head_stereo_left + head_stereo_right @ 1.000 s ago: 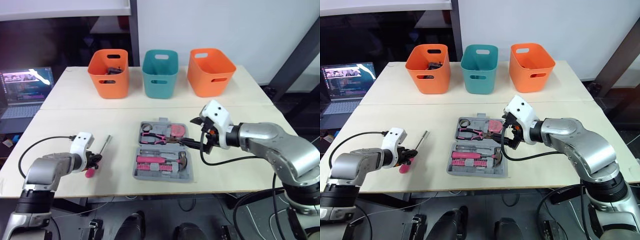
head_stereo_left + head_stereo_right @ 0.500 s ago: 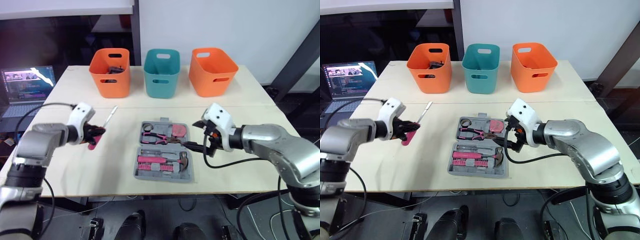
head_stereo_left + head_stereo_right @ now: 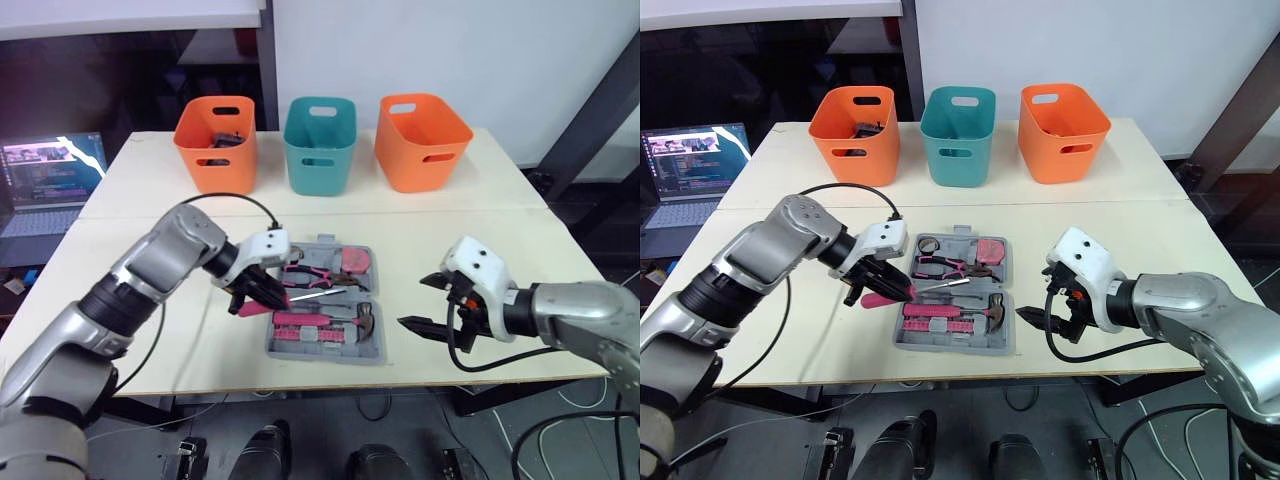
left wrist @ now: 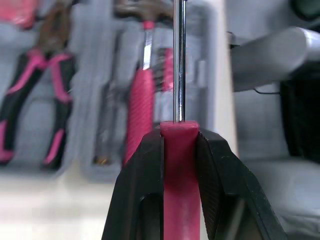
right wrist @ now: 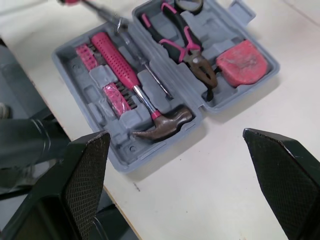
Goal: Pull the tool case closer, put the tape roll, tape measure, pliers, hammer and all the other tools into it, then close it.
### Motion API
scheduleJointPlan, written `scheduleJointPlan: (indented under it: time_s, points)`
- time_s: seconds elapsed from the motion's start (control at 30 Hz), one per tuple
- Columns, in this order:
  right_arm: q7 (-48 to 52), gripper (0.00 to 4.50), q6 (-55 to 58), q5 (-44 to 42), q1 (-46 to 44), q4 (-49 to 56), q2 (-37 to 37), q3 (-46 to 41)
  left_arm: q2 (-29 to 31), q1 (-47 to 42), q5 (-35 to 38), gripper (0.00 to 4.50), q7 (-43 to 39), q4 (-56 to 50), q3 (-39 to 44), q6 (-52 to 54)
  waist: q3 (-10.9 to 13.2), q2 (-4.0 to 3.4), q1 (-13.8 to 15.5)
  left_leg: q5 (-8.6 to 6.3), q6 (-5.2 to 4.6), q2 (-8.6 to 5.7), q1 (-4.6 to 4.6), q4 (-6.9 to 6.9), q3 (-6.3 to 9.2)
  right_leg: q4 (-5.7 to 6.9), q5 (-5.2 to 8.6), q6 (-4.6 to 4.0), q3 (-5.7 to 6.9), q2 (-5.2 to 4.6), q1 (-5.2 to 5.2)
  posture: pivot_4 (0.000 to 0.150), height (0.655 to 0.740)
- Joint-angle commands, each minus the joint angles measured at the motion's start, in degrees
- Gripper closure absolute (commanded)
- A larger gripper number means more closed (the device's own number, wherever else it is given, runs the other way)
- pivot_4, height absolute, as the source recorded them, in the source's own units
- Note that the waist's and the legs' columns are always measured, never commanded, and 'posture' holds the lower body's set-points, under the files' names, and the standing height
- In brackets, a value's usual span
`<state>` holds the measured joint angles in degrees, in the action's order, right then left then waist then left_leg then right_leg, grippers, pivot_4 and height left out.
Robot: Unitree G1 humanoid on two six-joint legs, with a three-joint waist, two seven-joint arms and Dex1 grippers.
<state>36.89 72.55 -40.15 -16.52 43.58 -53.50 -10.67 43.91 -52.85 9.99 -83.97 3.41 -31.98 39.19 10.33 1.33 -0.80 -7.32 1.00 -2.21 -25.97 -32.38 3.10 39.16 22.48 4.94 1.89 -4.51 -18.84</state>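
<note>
Left eye view, far left: an open laptop (image 3: 50, 180) sits beyond the edge of the pale surface (image 3: 480, 230). Next comes the left end effector (image 3: 262, 290), clamped tight on the pink handle of a screwdriver (image 3: 250, 305). The tool's metal shaft points right, over the left side of the open grey tool case (image 3: 330, 355). Left wrist view has both black fingers (image 4: 137, 185) pressed against the handle, with the shaft lying over the case's lower tray. The case rests flat near the front middle of the surface. Its far half holds the tape roll (image 3: 293, 252), the pliers (image 3: 305, 275) and the red tape measure (image 3: 355, 262). Its near half holds the hammer (image 3: 330, 318) and a row of pink bits (image 5: 120, 97). Right of the case, apart from it, the right end effector (image 3: 420, 300) hangs empty, fingers spread wide. Along the back stand an orange bin (image 3: 217, 140) with dark items inside, a teal bin (image 3: 320, 140) and another orange bin (image 3: 422, 135).
</note>
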Motion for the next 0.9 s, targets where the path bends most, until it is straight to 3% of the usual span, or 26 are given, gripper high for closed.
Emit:
scheduleJointPlan:
  time_s: [0.03, 0.27, 0.47, 0.7, 0.9]
  points:
    - [-2.12, 0.00, 1.14, -1.56, 0.90, 2.88, 0.88, -3.25, -0.50, -1.88, -1.94, 4.10, -1.05, 0.62, -0.10, -1.13, 0.00, 0.00, 0.02, 0.00, -0.01, 0.00, 0.00, -0.03, 0.00, 0.00, 0.00, 0.00, 0.00, 0.00, 0.01, 0.150, 0.7400]
    - [-1.45, 0.00, 1.41, -4.74, 4.16, 5.83, -0.61, -5.95, -1.23, -1.91, -6.66, 4.10, 2.50, -4.08, -2.54, 5.41, 0.01, -0.02, 0.08, -0.18, -0.28, 0.01, -0.25, -0.57, 0.09, 0.05, 0.01, 0.04, 0.09, 0.06, 0.06, 0.150, 0.7400]
    - [-2.48, 0.00, 0.30, -2.97, 8.47, 8.13, -3.98, -5.10, -0.20, -9.72, -7.12, 4.10, -7.88, -8.76, -13.40, 12.56, 0.02, -0.02, 0.36, -0.21, -0.33, -0.02, -0.39, -0.73, 0.12, 0.05, 0.00, 0.08, 0.11, 0.06, 0.06, 0.150, 0.7400]
    - [-4.64, 0.00, 0.69, -3.45, 9.22, 9.73, -3.81, -4.34, -6.73, -15.45, -10.56, 4.10, -7.77, -4.90, -20.76, 8.29, 0.02, -0.05, 0.20, -0.23, -0.37, -0.05, -0.40, -0.79, 0.13, 0.02, -0.03, 0.13, 0.11, 0.01, 0.08, 0.150, 0.7400]
    - [-4.81, 0.00, 0.90, -5.89, 9.54, 10.80, -3.26, -5.88, -12.51, -15.62, -12.55, 4.10, -5.09, -3.88, -24.00, 15.66, 0.02, -0.05, 0.07, -0.23, -0.37, -0.03, -0.42, -0.79, 0.16, 0.04, -0.03, 0.15, 0.14, 0.05, 0.07, 0.150, 0.7400]
